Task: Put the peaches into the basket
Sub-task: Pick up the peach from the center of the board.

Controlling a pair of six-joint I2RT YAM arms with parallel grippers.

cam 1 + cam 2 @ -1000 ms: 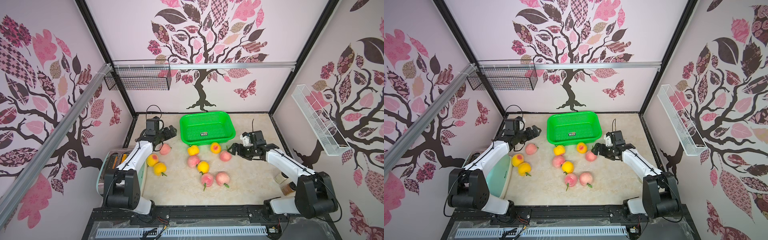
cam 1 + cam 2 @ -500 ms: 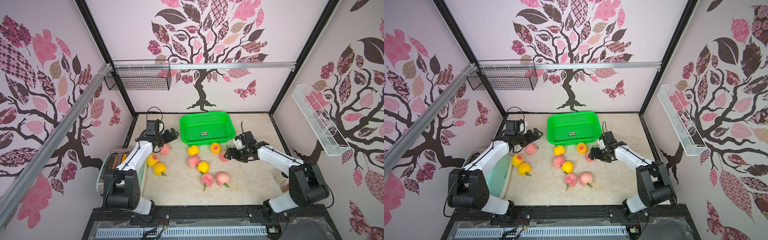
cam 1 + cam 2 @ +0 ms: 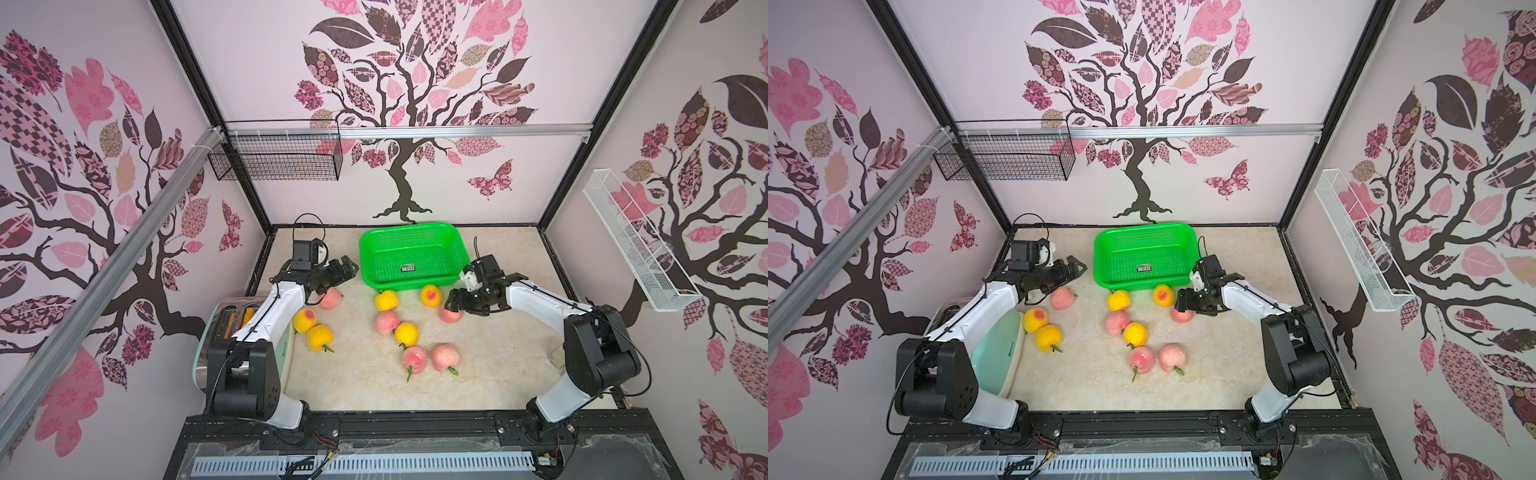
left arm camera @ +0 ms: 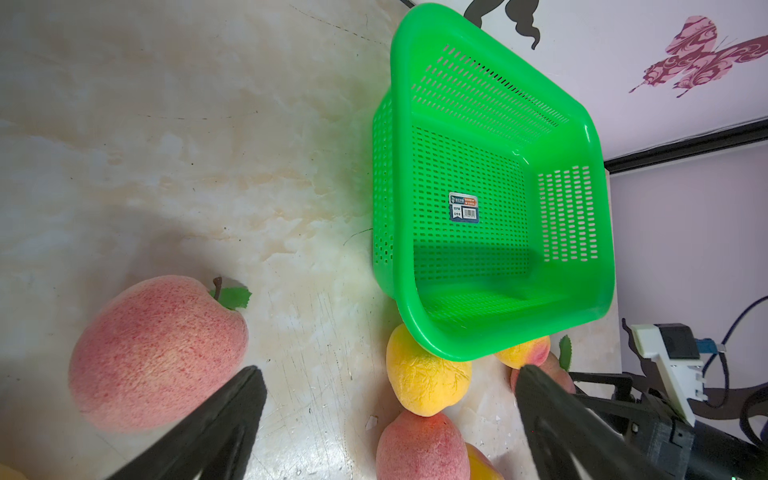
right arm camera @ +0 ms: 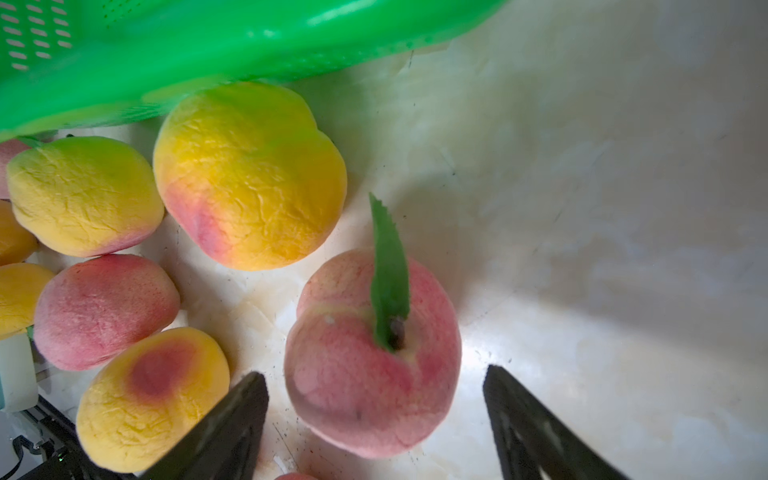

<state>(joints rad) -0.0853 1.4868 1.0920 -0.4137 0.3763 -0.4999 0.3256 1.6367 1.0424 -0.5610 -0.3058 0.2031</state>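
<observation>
Pale marble-look counter [image 3: 498,374], green plastic basket [image 3: 432,257] toward the back wall, ten peaches [image 3: 387,322] loose in front, two just beside its near wall, mint toaster [image 3: 996,353] at the left edge

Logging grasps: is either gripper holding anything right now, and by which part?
Nothing is held. The right gripper straddles a pink peach with gaps at both sides; the left gripper is open and empty.

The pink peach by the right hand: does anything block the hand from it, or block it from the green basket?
Nothing visible stands between the right hand and the pink peach, which lies between its open fingers. Toward the basket, a yellow peach lies by the near wall; lifting over the rim would likely clear it.
</observation>
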